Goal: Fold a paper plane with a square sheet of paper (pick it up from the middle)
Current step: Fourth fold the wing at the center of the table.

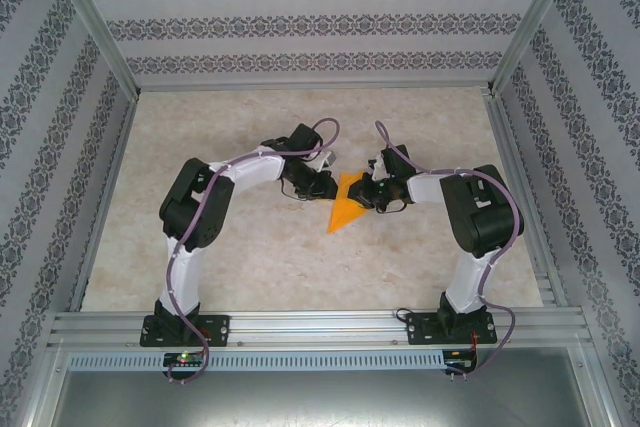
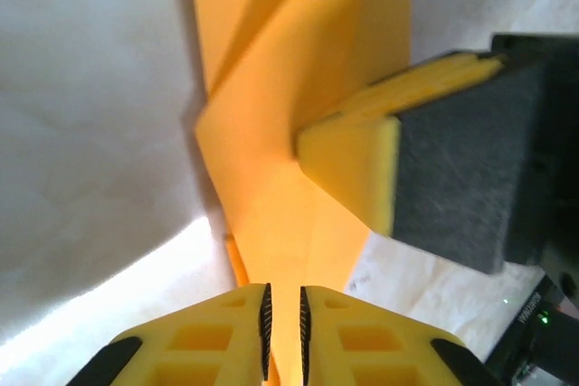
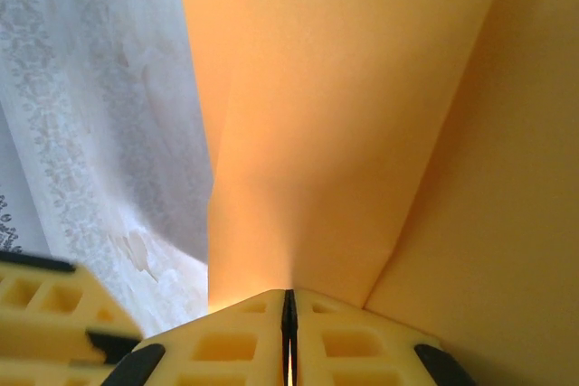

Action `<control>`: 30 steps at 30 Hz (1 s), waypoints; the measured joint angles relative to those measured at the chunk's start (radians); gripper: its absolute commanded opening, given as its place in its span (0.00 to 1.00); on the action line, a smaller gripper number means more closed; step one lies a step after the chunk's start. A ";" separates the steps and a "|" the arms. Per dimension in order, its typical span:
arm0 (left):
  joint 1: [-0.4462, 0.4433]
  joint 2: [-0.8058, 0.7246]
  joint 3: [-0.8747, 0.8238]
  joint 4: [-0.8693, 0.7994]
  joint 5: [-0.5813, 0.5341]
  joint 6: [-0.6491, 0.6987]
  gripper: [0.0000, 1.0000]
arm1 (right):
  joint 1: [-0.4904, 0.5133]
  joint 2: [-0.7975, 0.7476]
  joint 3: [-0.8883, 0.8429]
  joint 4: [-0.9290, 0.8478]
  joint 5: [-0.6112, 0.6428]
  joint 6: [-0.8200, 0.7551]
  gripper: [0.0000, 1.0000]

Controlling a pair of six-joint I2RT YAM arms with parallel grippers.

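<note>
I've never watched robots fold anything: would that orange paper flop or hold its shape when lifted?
Probably light: the right gripper holds the paper by a narrow fingertip pinch alone. Its folds likely stiffen it, since the panels look flat rather than drooping. Being thin, it could crease or tear if tugged.

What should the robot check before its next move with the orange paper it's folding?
1. Left hand holding the paper: not ok, its nearly shut fingers are still above the sheet.
2. Right hand holding the paper: ok, its fingers are pressed shut on it.
3. Folds made: ok, creases and layered flaps show in the left wrist view.
4. Plane finished: not ok, from above it is a wide triangle, not a slim dart.
5. Paper lifted off the table: cannot tell.
</note>
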 measured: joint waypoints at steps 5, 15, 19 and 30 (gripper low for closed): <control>-0.033 -0.020 -0.057 0.062 0.014 -0.033 0.16 | 0.000 -0.002 -0.002 0.002 0.000 0.003 0.11; -0.052 0.015 -0.098 0.113 0.019 -0.044 0.14 | 0.000 -0.002 -0.002 0.002 0.000 0.003 0.11; -0.051 0.034 -0.102 0.114 0.020 -0.039 0.14 | 0.002 -0.005 0.000 -0.010 0.002 0.003 0.12; -0.053 0.035 -0.102 0.106 0.001 0.034 0.13 | 0.004 -0.004 0.054 -0.115 0.041 -0.005 0.14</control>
